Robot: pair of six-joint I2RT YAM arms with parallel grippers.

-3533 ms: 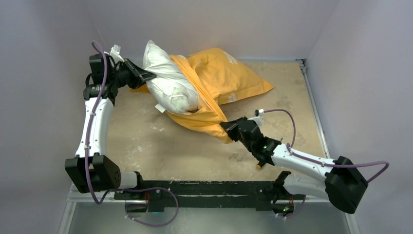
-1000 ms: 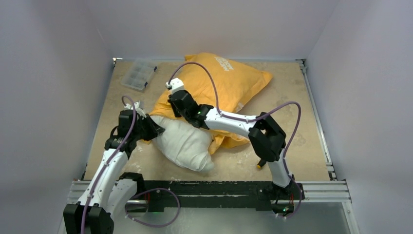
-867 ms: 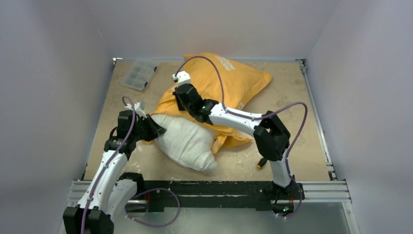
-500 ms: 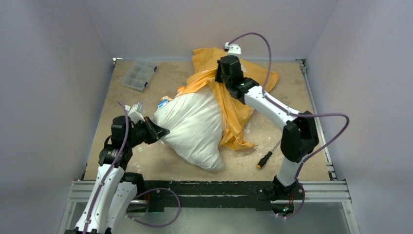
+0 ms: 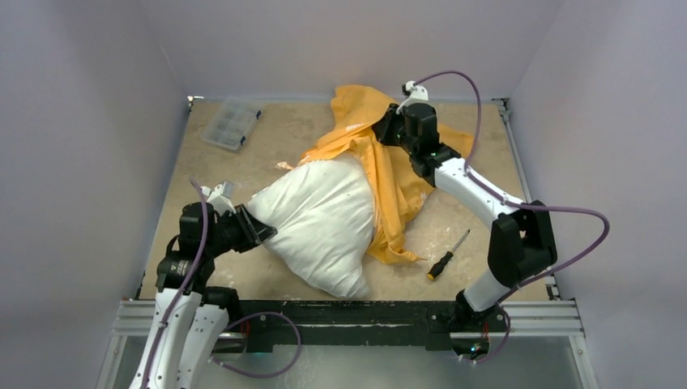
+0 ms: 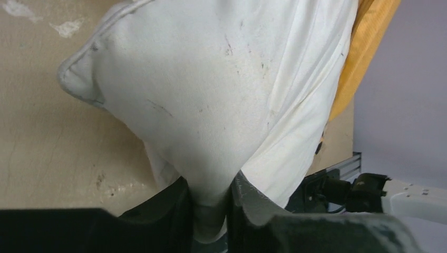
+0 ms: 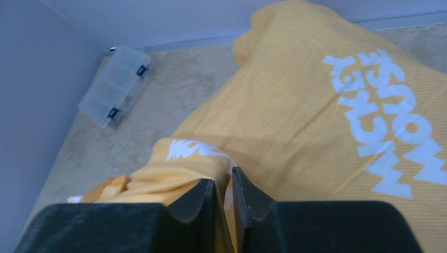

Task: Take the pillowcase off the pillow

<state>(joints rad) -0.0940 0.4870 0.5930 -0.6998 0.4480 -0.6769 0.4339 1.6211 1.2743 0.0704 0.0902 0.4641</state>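
Note:
The white pillow (image 5: 324,223) lies bare across the table's middle, its far end still under the orange-yellow pillowcase (image 5: 389,182). My left gripper (image 5: 258,229) is shut on the pillow's near-left corner; in the left wrist view white cloth (image 6: 211,132) runs down between the dark fingers (image 6: 174,203). At the back right, my right gripper (image 5: 387,130) is shut on a fold of the pillowcase. The right wrist view shows orange cloth (image 7: 295,132) with white lettering (image 7: 390,121) pinched between the jaws.
A clear plastic box (image 5: 232,125) sits at the back left corner. A black-and-yellow screwdriver (image 5: 446,256) lies on the table in front of the pillowcase's hanging edge. Walls close the table in on three sides.
The right gripper has dragged the pillowcase from the middle to the back right, baring most of the pillow. The left gripper moved towards the near side and took a new hold.

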